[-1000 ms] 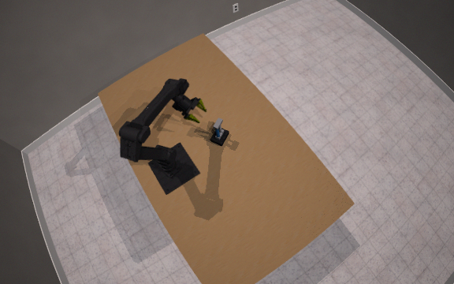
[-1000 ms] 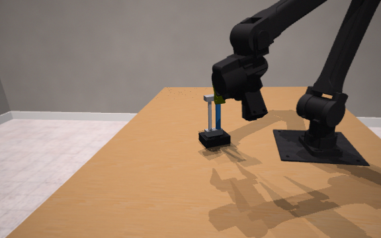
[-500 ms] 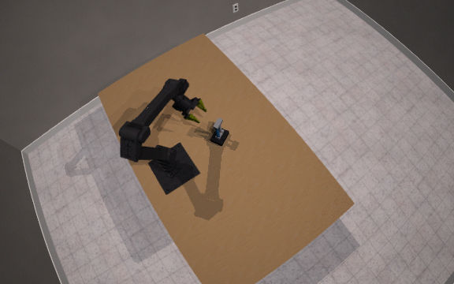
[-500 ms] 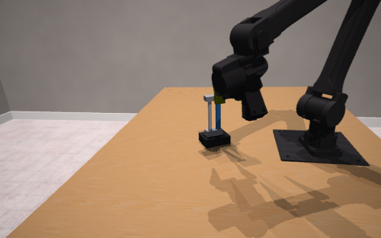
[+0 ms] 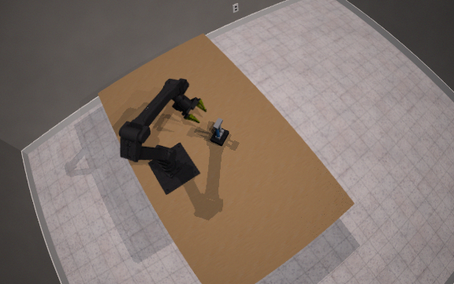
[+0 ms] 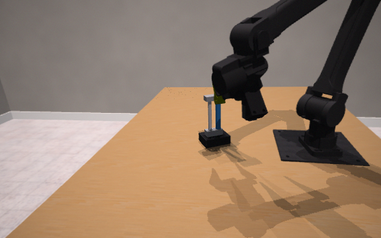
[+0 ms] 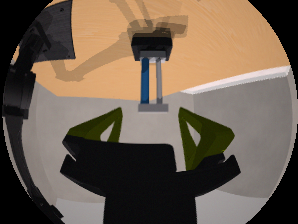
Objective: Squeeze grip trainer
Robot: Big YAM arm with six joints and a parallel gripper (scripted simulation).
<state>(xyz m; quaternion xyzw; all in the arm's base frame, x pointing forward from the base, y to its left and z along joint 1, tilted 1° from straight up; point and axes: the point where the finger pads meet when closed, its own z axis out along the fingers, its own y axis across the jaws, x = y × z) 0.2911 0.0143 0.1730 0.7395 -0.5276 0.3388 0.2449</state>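
The grip trainer [image 6: 216,122] stands upright on the table on a black base [image 6: 214,139]. It has a thin grey bar [image 6: 210,114] with a grey cap and a blue foam bar [image 6: 217,116] beside it. It also shows in the top view [image 5: 219,132] and in the wrist view [image 7: 152,72]. My gripper [image 5: 197,110] with green fingertips is open and empty. It hovers in front of the trainer, apart from it, at about the height of the bar tops. In the wrist view the fingers frame the trainer's top with a gap to it.
The arm's black base plate [image 6: 319,147] is bolted to the table to the right of the trainer. The table's edges run near on the left [image 6: 88,162] and at the far end [image 6: 190,88]. Tiled floor lies around.
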